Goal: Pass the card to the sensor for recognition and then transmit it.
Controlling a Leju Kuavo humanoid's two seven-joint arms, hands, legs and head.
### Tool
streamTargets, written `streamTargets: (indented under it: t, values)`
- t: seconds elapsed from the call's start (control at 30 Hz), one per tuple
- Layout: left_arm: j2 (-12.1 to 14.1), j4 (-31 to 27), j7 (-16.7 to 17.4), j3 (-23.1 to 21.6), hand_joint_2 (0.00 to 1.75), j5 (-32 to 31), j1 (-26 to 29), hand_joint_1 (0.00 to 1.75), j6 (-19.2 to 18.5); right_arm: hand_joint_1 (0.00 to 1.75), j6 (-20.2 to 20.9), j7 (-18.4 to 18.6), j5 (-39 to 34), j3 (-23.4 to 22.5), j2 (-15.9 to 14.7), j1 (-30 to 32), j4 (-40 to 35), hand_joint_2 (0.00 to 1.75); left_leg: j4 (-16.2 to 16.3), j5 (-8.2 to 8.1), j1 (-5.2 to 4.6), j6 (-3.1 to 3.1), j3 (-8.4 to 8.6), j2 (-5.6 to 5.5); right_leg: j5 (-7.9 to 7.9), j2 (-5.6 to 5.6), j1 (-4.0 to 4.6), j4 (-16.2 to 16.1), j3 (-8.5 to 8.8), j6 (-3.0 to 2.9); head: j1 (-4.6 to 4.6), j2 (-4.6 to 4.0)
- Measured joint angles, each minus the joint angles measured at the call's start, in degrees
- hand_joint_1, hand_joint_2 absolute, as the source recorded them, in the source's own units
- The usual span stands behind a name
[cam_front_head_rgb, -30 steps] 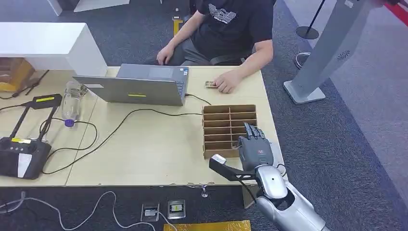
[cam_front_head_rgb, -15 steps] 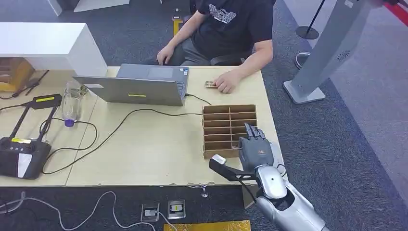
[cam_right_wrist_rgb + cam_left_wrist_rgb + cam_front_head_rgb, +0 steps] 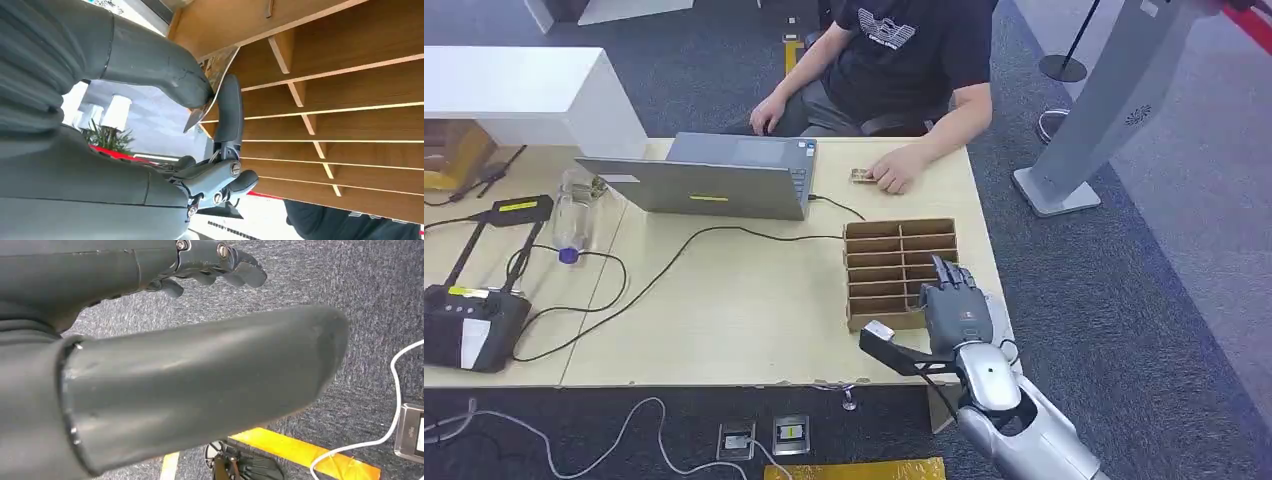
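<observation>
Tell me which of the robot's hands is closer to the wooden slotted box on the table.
The right. The right hand is at the wooden slotted box, at its near right corner, pinching a card by its slots. The left hand hangs over grey carpet, apart from it.

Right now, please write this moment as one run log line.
right hand: pinches thin printed card at brown wooden slotted box | left hand: hangs, holds nothing | sensor step: not yet done
</observation>
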Motion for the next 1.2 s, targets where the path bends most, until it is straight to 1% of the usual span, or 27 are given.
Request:
streamTargets:
  t: [0.53,0.73,0.9,1.2]
  values:
    - [0.00,0.00,0.00,-1.05,0.00,-0.04,0.01,0.00,0.35,1.75,-1.77,-0.50,-0.15,-0.35,-0.11,0.28,0.59,1.75,0.00,0.00,0.00,0.00,0.00,0.00,0.00,0.00,0.00,0.00,0.01,0.00,0.00,0.00]
    - [0.00,0.00,0.00,-1.07,0.00,-0.09,0.01,0.00,0.44,1.75,-3.45,-1.33,-0.55,-0.33,-0.11,0.26,1.40,1.75,0.00,0.00,0.00,0.00,0.00,0.00,0.00,0.00,0.00,0.00,0.01,0.00,-0.02,0.00]
    - [-0.24,0.00,0.00,-1.11,0.00,-0.07,0.01,0.00,1.31,1.75,-4.46,-1.73,-0.90,-0.33,-0.11,0.24,2.06,1.75,0.00,0.00,0.00,0.00,0.00,0.00,0.00,0.00,0.00,0.00,0.02,0.00,0.00,0.00]
    - [-0.33,0.00,0.00,-1.16,0.00,-0.07,0.01,0.00,0.50,1.75,-6.03,-1.77,-0.28,-0.33,-0.02,0.12,2.34,1.75,0.00,0.00,0.00,0.00,-0.01,0.00,0.00,-0.01,0.00,0.01,0.02,0.00,0.00,0.00]
